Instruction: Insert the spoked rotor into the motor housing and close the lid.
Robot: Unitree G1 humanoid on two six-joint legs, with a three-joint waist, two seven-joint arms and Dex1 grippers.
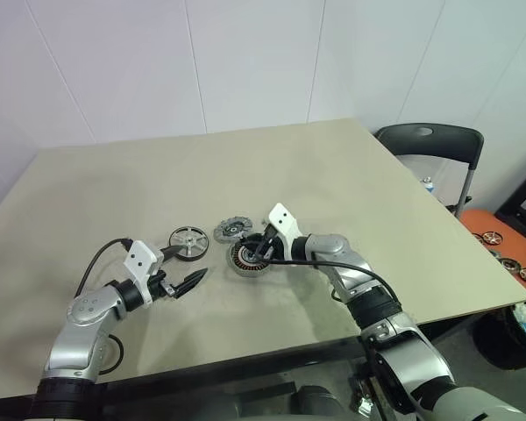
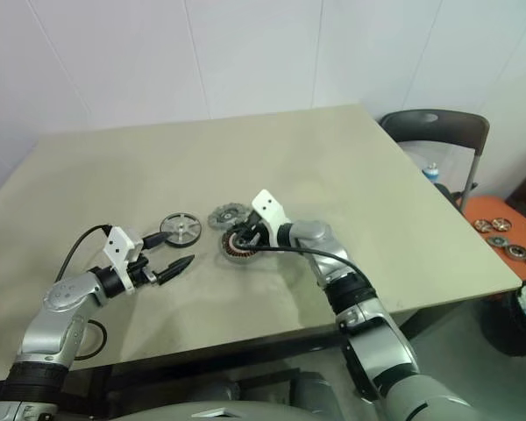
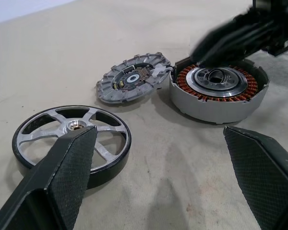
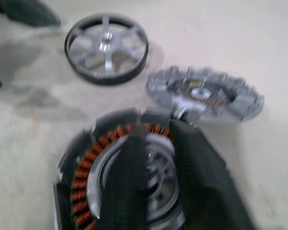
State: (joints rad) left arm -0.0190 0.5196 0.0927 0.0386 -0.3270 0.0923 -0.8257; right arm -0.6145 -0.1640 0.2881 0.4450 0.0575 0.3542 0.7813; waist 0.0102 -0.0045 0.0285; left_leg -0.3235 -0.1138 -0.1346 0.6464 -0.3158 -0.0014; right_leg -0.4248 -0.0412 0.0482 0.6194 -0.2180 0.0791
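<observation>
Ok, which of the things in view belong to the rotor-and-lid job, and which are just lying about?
Job:
- spoked rotor, flat on the table
- motor housing, right gripper shut over it
- lid, beside the housing
- left gripper, open

Lying about:
- folding chair
- small wheels on the orange surface

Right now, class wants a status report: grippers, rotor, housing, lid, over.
Left gripper open, near spoked rotor. Right gripper shut, over motor housing. Rotor flat on table, not inserted. Lid off, beside housing. Nothing blocking.
</observation>
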